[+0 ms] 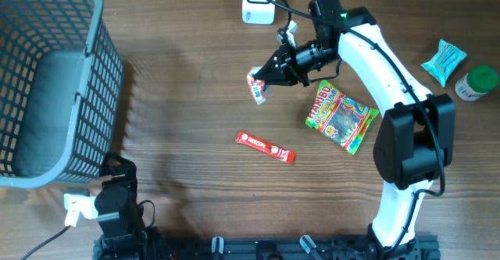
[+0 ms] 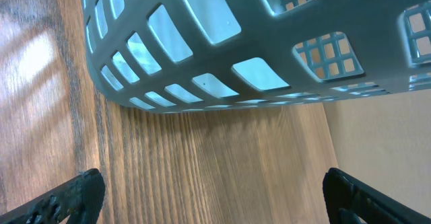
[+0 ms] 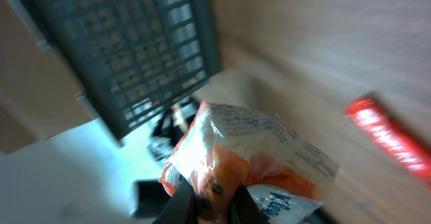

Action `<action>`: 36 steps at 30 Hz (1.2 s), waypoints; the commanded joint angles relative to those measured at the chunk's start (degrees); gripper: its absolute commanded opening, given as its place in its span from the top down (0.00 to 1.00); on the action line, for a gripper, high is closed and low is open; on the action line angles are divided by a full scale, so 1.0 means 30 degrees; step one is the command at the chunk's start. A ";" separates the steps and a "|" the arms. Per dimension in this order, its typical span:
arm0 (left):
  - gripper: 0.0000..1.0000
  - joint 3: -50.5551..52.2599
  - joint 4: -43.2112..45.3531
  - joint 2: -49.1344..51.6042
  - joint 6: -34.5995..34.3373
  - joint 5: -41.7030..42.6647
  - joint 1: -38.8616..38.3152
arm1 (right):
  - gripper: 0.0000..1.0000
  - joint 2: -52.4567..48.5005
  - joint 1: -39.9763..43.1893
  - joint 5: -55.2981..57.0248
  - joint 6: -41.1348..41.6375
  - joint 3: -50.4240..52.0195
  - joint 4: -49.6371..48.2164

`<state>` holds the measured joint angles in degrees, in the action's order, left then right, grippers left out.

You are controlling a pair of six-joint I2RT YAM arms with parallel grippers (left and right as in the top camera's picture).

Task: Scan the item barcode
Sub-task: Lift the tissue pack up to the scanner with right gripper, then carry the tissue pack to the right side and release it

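My right gripper is shut on a small orange-and-white snack packet, the item, and holds it over the middle of the table. In the right wrist view the crinkled packet is pinched at its lower edge between the dark fingers of the gripper. No barcode shows on it. A white device sits at the far edge, beyond the packet. My left gripper rests at the near left, and its jaws are wide open over bare wood.
A grey mesh basket fills the left side, just ahead of the left gripper. A red bar lies near the centre. A Haribo bag, a teal packet and a green-lidded bottle lie at the right.
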<state>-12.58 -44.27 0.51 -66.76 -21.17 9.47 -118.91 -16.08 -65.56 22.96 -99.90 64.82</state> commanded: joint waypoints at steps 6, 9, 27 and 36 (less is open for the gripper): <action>0.00 0.0095 -0.0066 -0.0066 -0.0044 -0.0386 -0.0015 | 0.94 0.0211 -0.0066 -0.2353 0.0000 -0.0233 0.0641; 0.00 0.0095 -0.0066 -0.0066 -0.0044 -0.0386 -0.0015 | 0.96 0.0452 -0.0255 -0.0204 -0.0794 -0.0233 0.0051; 0.00 0.0095 -0.0066 -0.0066 -0.0044 -0.0386 -0.0015 | 0.96 0.0160 -0.5391 3.1394 -0.5253 -0.0189 -1.9846; 0.00 0.0095 -0.0066 -0.0066 -0.0044 -0.0386 -0.0015 | 0.95 -0.6084 -0.5289 3.2953 -1.0265 -0.0197 -3.2283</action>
<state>-12.58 -44.60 0.51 -66.76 -21.28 9.47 -130.76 -32.16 27.64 0.14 -99.88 -25.91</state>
